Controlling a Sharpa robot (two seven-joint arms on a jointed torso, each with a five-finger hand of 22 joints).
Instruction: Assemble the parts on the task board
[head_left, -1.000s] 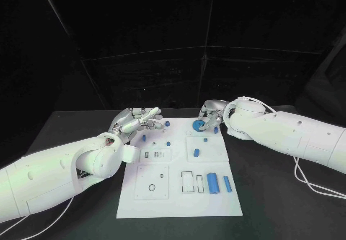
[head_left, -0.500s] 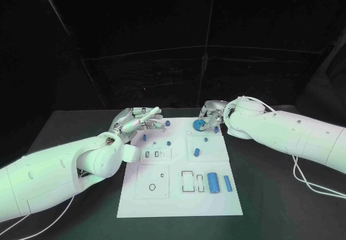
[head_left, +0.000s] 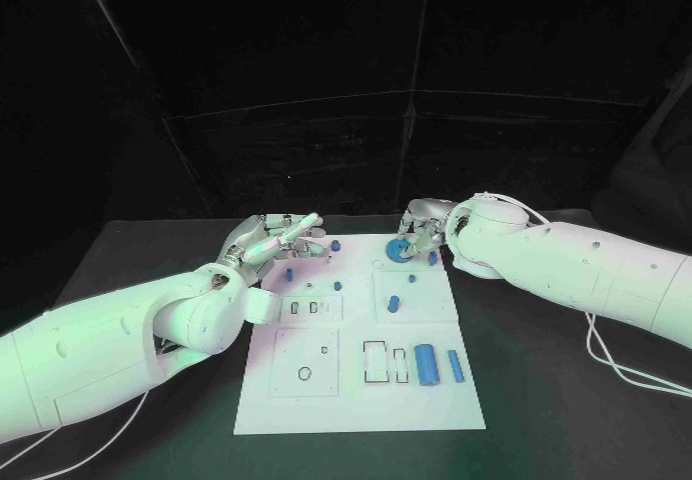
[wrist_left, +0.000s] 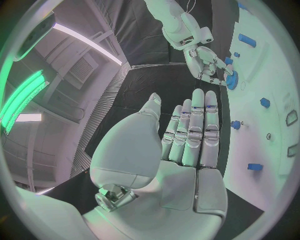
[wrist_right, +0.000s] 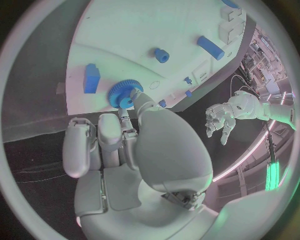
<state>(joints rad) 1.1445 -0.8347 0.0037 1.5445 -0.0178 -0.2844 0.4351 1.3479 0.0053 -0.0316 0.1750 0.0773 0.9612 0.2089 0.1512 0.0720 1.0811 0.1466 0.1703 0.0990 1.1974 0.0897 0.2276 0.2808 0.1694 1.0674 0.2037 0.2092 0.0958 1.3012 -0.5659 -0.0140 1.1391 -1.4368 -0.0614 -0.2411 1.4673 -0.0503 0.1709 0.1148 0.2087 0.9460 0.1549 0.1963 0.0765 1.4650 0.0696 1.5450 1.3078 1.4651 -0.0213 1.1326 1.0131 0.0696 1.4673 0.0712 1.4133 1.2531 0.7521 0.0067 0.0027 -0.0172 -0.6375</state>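
Nothing has moved: right hand (head_left: 420, 232) still pinches the blue gear (head_left: 397, 252), left hand (head_left: 274, 238) spread empty.

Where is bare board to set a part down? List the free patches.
Free: the task board's near strip, below the slots and the long blue cylinder. Crowded: the far end, where the right hand touches the blue gear and the left hand hovers.

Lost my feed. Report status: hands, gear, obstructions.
Left hand open, fingers flat, above the board's far left corner. Right hand touching blue gear on task board; grip unclear. Nothing in the way.
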